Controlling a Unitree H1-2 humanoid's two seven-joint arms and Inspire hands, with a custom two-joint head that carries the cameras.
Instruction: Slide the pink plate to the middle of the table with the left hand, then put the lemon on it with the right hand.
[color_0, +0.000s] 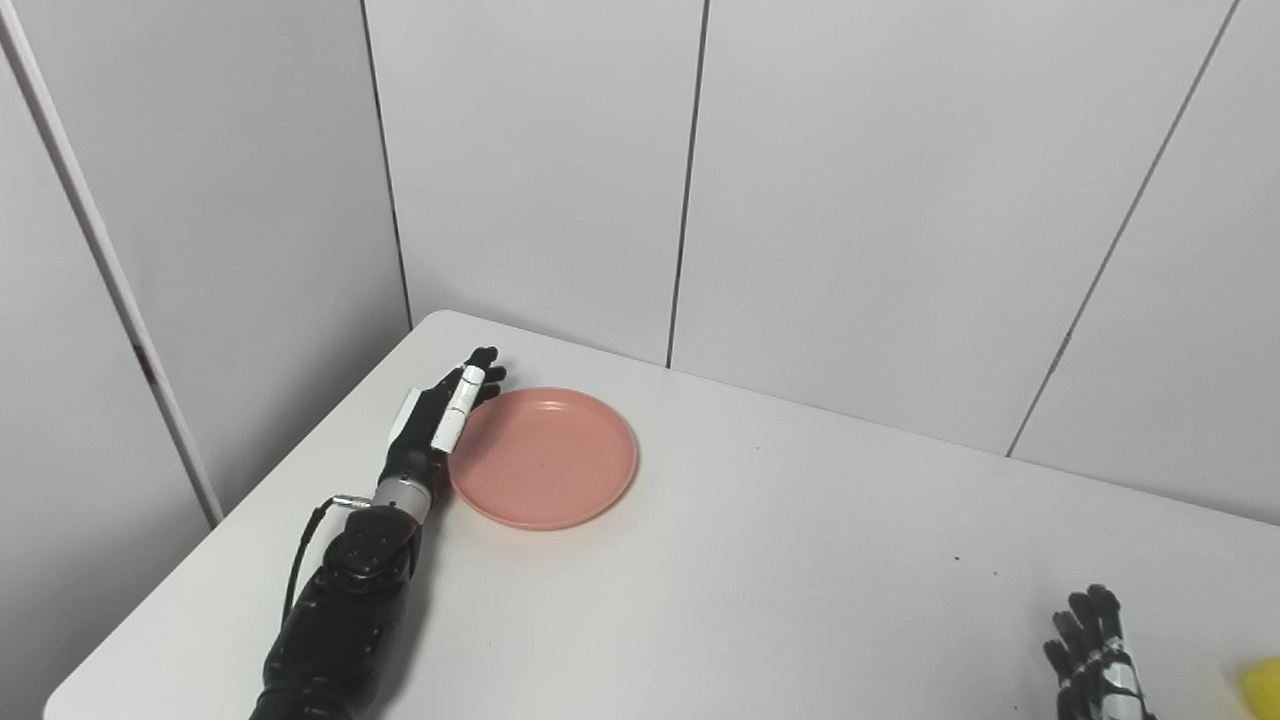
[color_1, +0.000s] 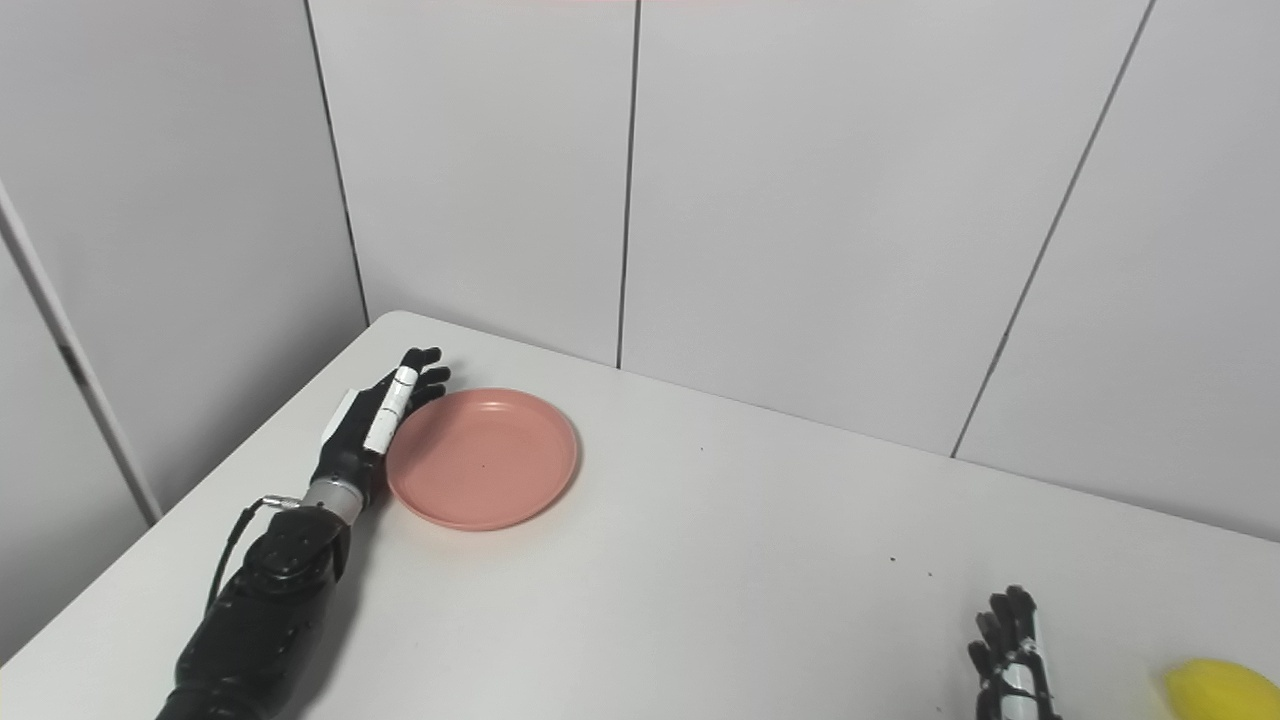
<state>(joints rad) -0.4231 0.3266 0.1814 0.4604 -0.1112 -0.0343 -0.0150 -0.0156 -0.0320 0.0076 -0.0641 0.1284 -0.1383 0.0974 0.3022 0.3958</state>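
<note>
Our surface (color_0: 760, 560) fills the lower half of the frame, a white top running from the far corner at upper left down to the bottom edge. On it, left of centre, lies the pink plate (color_0: 545, 457), flat and with nothing on it, well short of the middle. Our left hand (color_0: 440, 415) stands edge-on just beside the plate's left rim, fingers straight and together, pointing up the frame toward the far corner and holding nothing; it seems to touch the rim, though we cannot be sure. So the plate lies directly to the right of that hand, and we judge the coming push should run rightward and toward the frame's centre. Our right hand (color_1: 1010, 650) waits at the lower right, fingers loosely extended and holding nothing. The lemon (color_1: 1222, 690) sits just right of it, cut by the frame corner.
</note>
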